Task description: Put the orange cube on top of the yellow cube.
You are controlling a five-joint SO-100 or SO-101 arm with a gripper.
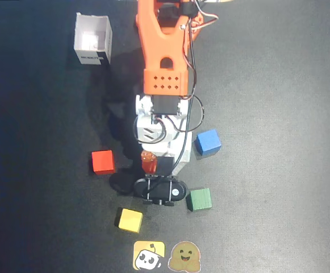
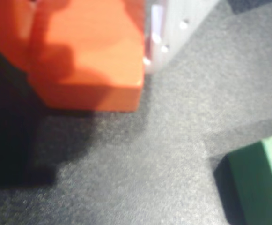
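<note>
In the wrist view the orange cube (image 2: 96, 65) fills the top left. It sits between an orange finger (image 2: 9, 33) on its left and a white finger (image 2: 171, 23) on its right. My gripper (image 2: 86, 42) is closing on it, close over the black mat. In the overhead view the gripper (image 1: 151, 165) is at mid-table and the arm hides most of the orange cube. The yellow cube (image 1: 130, 219) lies below and a little left of the gripper, apart from it. It is out of the wrist view.
A red cube (image 1: 103, 161) lies left of the gripper, a blue cube (image 1: 208, 141) to the right, and a green cube (image 1: 199, 199) (image 2: 257, 183) at lower right. A white open box (image 1: 92, 38) stands at top left. Two flat stickers (image 1: 149, 255) lie at the bottom edge.
</note>
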